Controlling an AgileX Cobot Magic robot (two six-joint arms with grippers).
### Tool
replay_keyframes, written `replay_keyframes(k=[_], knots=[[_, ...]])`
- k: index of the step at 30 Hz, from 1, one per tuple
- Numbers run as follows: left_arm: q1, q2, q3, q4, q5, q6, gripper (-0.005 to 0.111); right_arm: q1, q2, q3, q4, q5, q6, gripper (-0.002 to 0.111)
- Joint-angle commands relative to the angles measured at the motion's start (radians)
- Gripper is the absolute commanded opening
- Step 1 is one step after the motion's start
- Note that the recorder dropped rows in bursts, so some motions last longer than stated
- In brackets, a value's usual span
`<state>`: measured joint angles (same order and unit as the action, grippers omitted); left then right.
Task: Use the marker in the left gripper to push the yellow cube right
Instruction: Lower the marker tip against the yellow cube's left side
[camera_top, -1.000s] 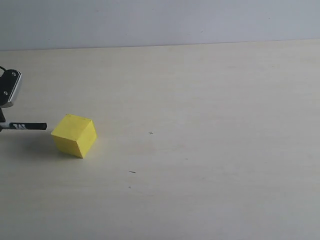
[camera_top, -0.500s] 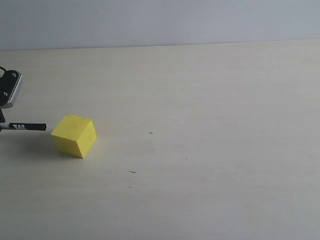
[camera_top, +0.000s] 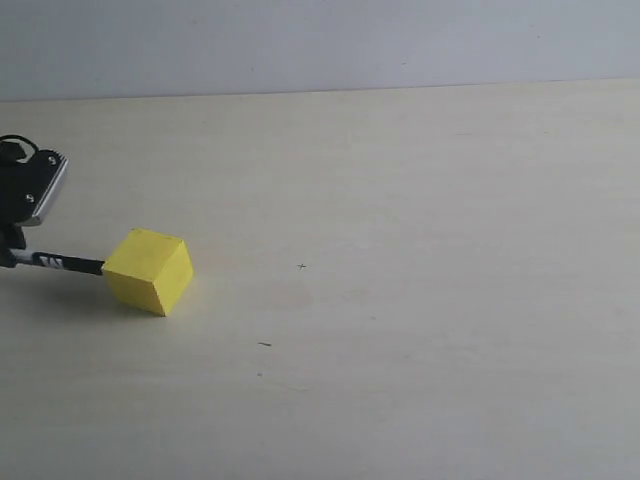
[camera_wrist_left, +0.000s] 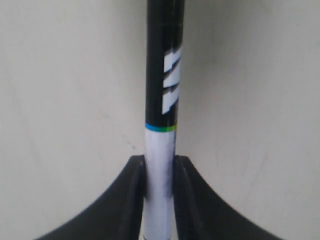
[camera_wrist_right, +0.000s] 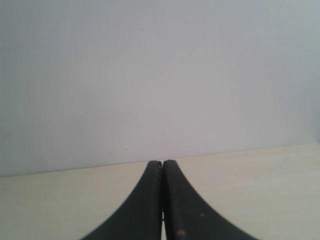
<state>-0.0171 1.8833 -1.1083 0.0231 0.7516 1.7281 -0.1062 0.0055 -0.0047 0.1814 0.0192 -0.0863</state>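
The yellow cube (camera_top: 149, 271) rests on the pale table (camera_top: 400, 250) at the left. The marker (camera_top: 60, 263) lies nearly level, its black cap end reaching the cube's left edge; whether it touches I cannot tell for sure. My left gripper (camera_wrist_left: 160, 165) is shut on the marker's (camera_wrist_left: 162, 100) white barrel, and in the exterior view its camera block (camera_top: 35, 190) and black fingers show at the left edge. The cube is out of sight in the left wrist view. My right gripper (camera_wrist_right: 162, 164) is shut with nothing in it and faces the wall.
The pale table carries a few tiny dark specks (camera_top: 264, 344) right of the cube. A grey wall (camera_top: 320, 40) rises behind the table's far edge.
The left arm and marker have moved right, closing the gap between the cap end and the cube's left edge. The cube has not shifted visibly.
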Motion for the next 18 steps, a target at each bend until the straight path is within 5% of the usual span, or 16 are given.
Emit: replay_keyframes(k=[1, 10, 18], knots=[[-0.096, -0.003, 0.003, -0.041, 0.033, -0.008, 0.000, 0.002, -0.006, 0.005, -0.004, 0.000, -0.006, 0.000], [-0.019, -0.003, 0.005, -0.053, 0.173, -0.157, 0.000, 0.002, -0.006, 0.005, -0.004, 0.000, -0.006, 0.000], [-0.007, -0.003, 0.093, -0.251, 0.080, -0.135, 0.000, 0.002, -0.006, 0.005, -0.004, 0.000, -0.006, 0.000]])
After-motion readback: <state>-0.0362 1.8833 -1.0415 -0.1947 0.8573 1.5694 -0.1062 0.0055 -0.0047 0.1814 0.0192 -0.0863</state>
